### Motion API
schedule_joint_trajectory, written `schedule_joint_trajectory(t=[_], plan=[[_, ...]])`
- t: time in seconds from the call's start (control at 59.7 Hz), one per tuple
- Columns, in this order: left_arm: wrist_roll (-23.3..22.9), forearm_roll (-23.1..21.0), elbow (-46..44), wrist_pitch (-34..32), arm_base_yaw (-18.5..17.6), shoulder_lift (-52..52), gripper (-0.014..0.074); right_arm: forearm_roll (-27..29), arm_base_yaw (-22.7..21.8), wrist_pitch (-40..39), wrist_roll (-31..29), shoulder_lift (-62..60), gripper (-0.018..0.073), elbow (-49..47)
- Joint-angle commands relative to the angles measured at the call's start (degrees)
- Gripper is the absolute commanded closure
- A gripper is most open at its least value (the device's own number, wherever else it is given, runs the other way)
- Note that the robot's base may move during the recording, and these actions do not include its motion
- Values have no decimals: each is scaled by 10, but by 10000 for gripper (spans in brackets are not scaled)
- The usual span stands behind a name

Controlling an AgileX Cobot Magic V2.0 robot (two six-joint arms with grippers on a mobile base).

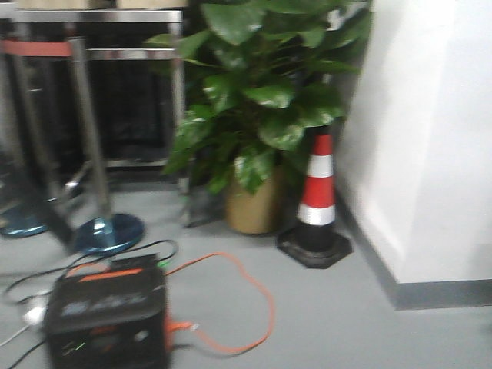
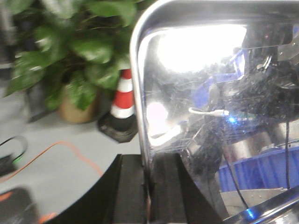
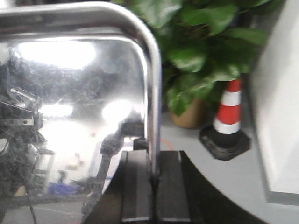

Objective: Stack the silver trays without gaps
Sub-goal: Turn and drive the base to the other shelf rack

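Gripping confirmed both sides: left gripper point(image 2: 148, 163) pinches silver tray point(image 2: 210, 84) at its left rim; right gripper point(image 3: 153, 159) pinches silver tray point(image 3: 84, 93) right rim. Tray held in air before potted plant point(image 2: 79, 56) and traffic cone point(image 2: 123, 100).

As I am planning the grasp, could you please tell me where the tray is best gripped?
Grip the rim on a straight side, coming edge-on from outside, one finger on each face. The tray is shallow and its floor slick and flat, so only that thin raised lip fits between jaws. The left gripper and right gripper pinch it so.
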Motion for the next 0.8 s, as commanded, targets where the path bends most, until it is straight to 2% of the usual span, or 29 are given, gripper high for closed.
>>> schedule_joint_trajectory(t=[0.0, 0.519, 0.654, 0.788], plan=[[1, -29, -4, -48, -12, -1, 615, 33, 10, -30, -1, -5, 639, -7], [1, -27, -4, -48, -12, -1, 615, 33, 10, -32, -1, -5, 639, -7], [1, 1, -4, -48, -12, -1, 615, 33, 10, -32, -1, -5, 639, -7], [1, 10, -4, -48, -12, -1, 615, 33, 10, -32, -1, -5, 639, -7]])
